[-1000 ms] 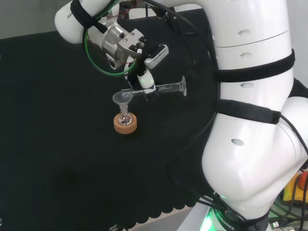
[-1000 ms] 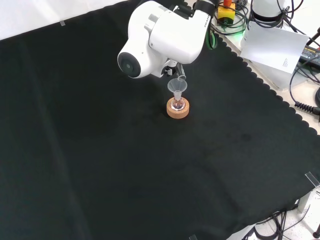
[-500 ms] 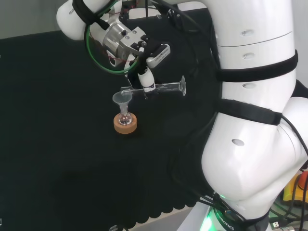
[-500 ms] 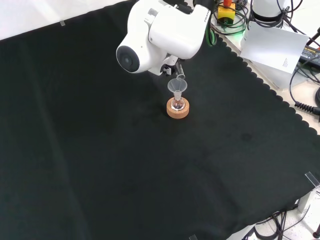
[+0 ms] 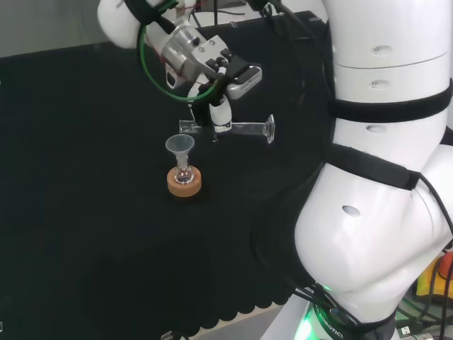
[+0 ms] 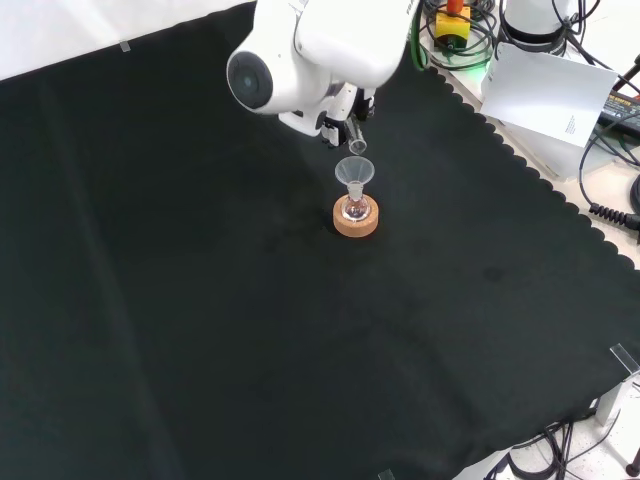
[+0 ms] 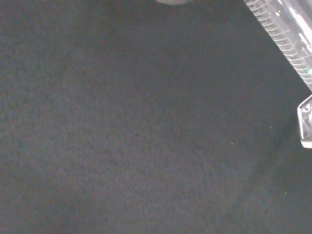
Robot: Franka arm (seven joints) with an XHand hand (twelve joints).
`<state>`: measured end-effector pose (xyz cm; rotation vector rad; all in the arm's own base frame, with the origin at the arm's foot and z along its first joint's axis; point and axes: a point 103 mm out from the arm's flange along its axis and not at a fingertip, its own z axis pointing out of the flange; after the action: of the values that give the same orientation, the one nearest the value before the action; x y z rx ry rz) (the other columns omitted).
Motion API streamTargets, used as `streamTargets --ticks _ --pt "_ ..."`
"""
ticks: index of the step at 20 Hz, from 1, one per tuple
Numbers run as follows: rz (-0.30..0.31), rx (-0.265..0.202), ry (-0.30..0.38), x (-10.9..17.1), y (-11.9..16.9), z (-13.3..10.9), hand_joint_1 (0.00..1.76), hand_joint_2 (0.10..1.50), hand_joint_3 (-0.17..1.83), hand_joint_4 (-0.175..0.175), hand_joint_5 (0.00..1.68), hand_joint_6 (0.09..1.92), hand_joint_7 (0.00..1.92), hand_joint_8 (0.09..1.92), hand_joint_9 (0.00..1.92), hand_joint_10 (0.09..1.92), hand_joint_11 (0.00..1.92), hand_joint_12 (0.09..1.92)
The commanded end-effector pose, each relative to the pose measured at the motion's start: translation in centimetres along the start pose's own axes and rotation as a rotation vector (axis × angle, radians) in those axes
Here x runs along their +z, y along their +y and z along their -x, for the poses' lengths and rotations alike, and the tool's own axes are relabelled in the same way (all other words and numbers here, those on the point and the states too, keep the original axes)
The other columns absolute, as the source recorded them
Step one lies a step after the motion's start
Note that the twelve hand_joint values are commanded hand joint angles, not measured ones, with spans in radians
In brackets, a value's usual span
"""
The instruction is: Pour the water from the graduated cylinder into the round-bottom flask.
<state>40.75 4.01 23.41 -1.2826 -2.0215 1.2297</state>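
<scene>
The cylinder lies level in the air, held near its middle by the hand, whose fingers curl round it from above. In the head view its mouth points left and its foot right; the mouth sits just above and slightly right of the funnel, apart from it. The funnel stands in the neck of the flask, which rests on a cork ring on the black-clothed surface. In the front view a big white link covers most of the hand, and just the cylinder's mouth peeks out above the funnel. The wrist view catches a stretch of the graduated tube, cut off at the edge. Whether any water is in the cylinder cannot be made out
</scene>
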Motion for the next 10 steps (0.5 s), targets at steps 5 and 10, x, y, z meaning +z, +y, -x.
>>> streamTargets --ticks 5,10 --pt "0.170 -0.096 0.128 2.0 -0.2 2.9 1.26 1.13 0.00 -0.175 0.93 1.07 0.97 1.05 1.43 0.16 1.22 0.75" --pt "0.287 -0.146 0.169 2.4 -0.3 3.7 1.26 1.13 0.00 -0.175 0.93 1.07 0.97 1.06 1.43 0.16 1.22 0.75"
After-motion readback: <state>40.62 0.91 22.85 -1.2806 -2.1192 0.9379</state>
